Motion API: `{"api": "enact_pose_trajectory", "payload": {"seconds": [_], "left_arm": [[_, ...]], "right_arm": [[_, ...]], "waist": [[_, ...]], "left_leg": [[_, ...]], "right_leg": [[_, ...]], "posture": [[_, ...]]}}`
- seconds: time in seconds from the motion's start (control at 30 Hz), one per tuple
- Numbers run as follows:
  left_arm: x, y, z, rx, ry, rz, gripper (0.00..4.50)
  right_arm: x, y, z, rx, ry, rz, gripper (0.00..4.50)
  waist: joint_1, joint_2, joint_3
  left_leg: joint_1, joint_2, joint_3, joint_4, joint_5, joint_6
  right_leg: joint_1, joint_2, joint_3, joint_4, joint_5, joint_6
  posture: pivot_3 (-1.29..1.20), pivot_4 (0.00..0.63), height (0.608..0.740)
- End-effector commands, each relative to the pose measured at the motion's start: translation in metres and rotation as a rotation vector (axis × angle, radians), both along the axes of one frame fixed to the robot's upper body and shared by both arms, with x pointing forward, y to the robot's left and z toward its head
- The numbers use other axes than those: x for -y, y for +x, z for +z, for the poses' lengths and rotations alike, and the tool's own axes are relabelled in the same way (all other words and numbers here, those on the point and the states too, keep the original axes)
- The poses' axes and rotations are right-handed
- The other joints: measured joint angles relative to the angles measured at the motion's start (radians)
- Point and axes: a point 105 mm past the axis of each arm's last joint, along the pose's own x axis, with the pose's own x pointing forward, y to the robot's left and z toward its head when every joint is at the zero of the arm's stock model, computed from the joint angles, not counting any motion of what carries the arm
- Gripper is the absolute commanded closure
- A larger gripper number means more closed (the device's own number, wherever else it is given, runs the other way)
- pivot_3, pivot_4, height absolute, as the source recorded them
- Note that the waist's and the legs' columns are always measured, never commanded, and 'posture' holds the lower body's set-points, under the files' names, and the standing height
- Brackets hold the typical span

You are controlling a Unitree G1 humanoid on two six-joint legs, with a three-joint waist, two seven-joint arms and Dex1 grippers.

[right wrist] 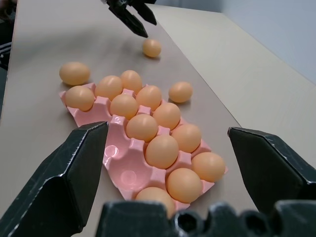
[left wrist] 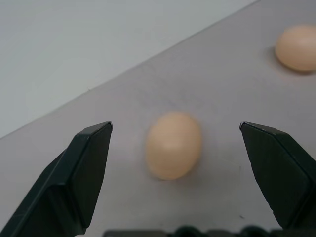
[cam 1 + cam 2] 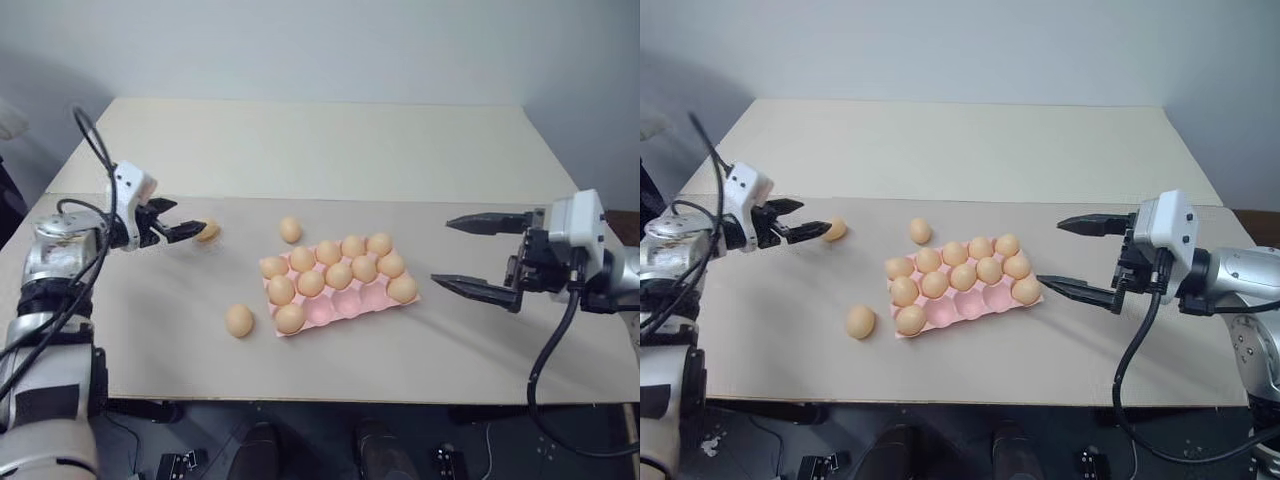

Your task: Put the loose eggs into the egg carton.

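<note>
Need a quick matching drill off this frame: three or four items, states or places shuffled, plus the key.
Items
1. Left gripper
2. Right gripper
3. Flat pale pink egg carton
4. Light orange-brown loose egg at the table's near side

States or places
A. Partly filled, empty cups along its near row
B. Open, an egg on the table between its black fingertips
C. Open, holding nothing, to the right of the carton
D. On the table, left of the carton's near corner

Pairs: 1-B, 2-C, 3-A, 4-D
</note>
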Motion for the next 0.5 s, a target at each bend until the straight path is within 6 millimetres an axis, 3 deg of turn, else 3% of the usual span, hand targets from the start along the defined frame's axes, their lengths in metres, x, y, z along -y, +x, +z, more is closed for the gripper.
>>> {"api": "enact_pose_trajectory", "payload": {"seconds": [0.03,0.33,0.5], "left_arm": [[-0.005,0.007,0.004,0.015,0.045,0.029,0.01],[0.015,0.022,-0.004,0.014,0.008,0.037,0.01],[0.017,0.025,-0.013,-0.008,0.04,0.062,0.01]], "right_arm": [[0.001,-0.009,0.015,0.059,0.007,-0.007,0.0],[0.001,-0.019,0.019,0.072,0.023,-0.029,0.0],[-0.001,-0.023,0.02,0.077,0.031,-0.031,0.0]], "waist": [[0.001,0.0,0.0],[0.007,0.0,0.0],[0.002,0.0,0.0]], "left_leg": [[0.0,0.0,0.0,0.0,0.0,0.0],[-0.002,-0.001,-0.001,0.001,0.0,0.0],[-0.002,-0.001,-0.002,0.001,0.0,0.0]], "right_leg": [[-0.001,0.0,0.0,0.0,0.0,0.0],[-0.001,0.0,-0.001,0.001,0.0,0.0],[-0.001,0.0,-0.001,0.001,0.0,0.0]], "posture": [[0.0,0.15,0.74],[0.0,0.15,0.74],[0.0,0.15,0.74]]}}
